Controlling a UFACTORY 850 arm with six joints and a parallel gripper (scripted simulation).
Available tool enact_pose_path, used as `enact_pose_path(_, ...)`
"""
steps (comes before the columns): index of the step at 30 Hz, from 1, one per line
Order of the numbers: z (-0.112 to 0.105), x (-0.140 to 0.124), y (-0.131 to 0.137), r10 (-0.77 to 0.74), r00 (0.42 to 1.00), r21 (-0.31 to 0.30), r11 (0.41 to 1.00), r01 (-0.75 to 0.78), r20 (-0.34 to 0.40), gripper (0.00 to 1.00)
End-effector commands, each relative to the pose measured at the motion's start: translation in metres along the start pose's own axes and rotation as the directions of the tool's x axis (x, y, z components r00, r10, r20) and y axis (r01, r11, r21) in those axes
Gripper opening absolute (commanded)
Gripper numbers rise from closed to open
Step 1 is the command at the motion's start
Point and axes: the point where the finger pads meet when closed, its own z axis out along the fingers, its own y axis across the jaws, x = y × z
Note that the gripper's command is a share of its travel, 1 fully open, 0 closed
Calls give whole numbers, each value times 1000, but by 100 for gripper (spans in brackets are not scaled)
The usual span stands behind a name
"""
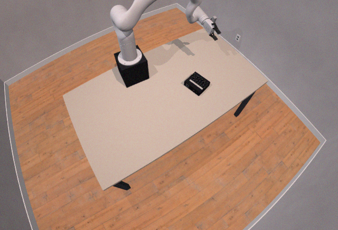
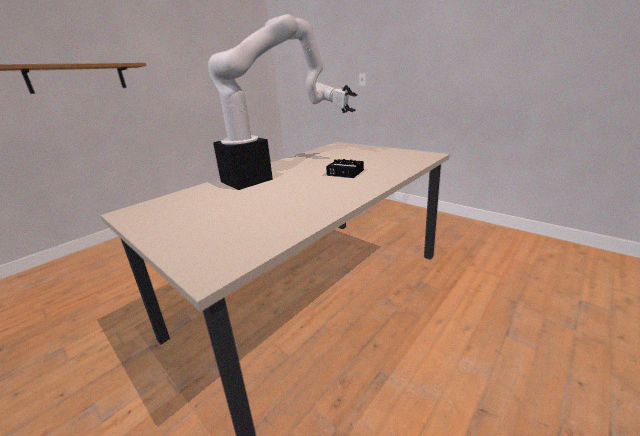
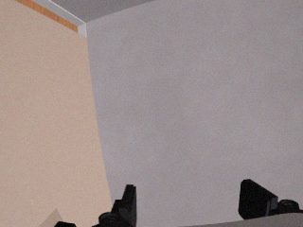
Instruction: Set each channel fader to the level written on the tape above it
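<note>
The lighting desk (image 1: 197,83) is a small black box on the beige table, right of the arm's base; a white tape strip and small fader knobs show on its top, too small to read. It also shows in the exterior view (image 2: 344,167). My gripper (image 1: 214,29) is open and empty, held high in the air near the table's far corner, well away from the desk. It also shows in the exterior view (image 2: 348,99). In the wrist view the open fingers point at the grey wall; the desk is out of that view.
The arm's black base block (image 1: 131,68) stands on the table to the left of the desk. Grey walls close in behind the table's far edge. A wall shelf (image 2: 67,67) hangs at the left and a wall socket (image 1: 237,37) is near the gripper.
</note>
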Motion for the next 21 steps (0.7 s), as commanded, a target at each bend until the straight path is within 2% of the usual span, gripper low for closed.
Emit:
enact_pose_path(1,0,1,1,2,1000,0,1000,-2,-1,100)
enact_pose_path(18,0,1,1,2,1000,0,1000,-2,0,100)
enact_pose_path(21,6,-7,-1,22,999,17,1000,-22,26,100)
